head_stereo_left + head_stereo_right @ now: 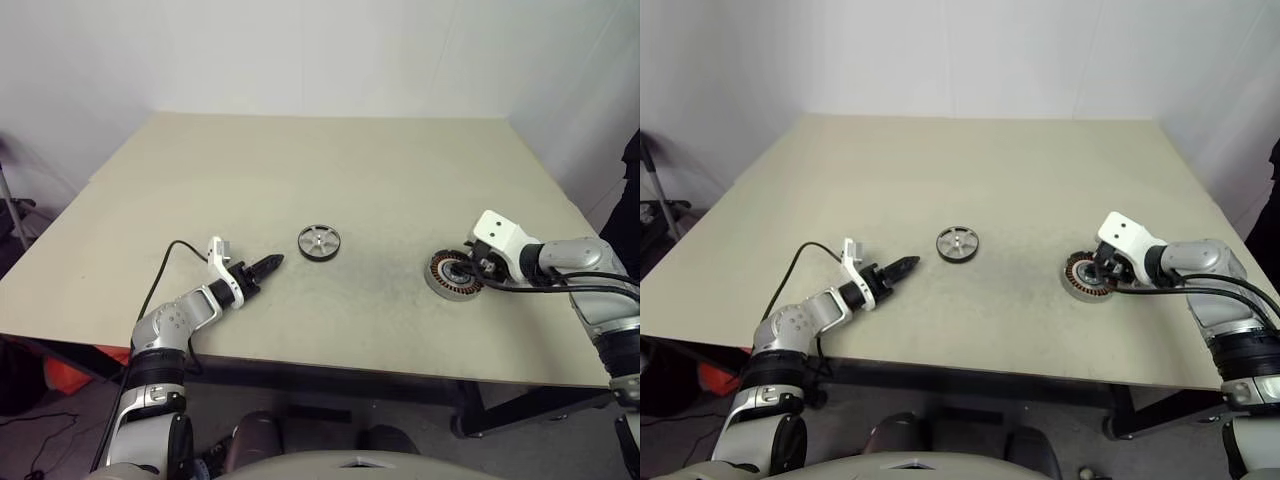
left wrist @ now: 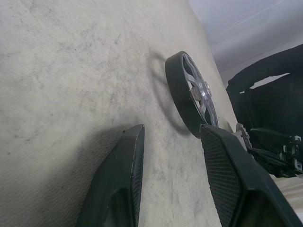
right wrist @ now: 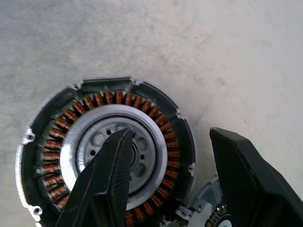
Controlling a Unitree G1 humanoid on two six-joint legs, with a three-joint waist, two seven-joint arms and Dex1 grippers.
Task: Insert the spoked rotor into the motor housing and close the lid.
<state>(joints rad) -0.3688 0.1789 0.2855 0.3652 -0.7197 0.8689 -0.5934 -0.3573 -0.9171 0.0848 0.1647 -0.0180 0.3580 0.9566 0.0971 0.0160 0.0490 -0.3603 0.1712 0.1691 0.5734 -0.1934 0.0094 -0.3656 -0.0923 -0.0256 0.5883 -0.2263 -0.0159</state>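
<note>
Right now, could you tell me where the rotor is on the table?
The rotor lies flat near the middle of the table, just ahead of the left hand and well left of the housing.

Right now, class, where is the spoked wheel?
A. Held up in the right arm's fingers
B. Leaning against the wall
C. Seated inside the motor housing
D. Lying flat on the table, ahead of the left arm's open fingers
D: the spoked wheel lies flat on the table, apart from the left fingers, which stand open and empty just short of it, and apart from the motor housing.
</note>
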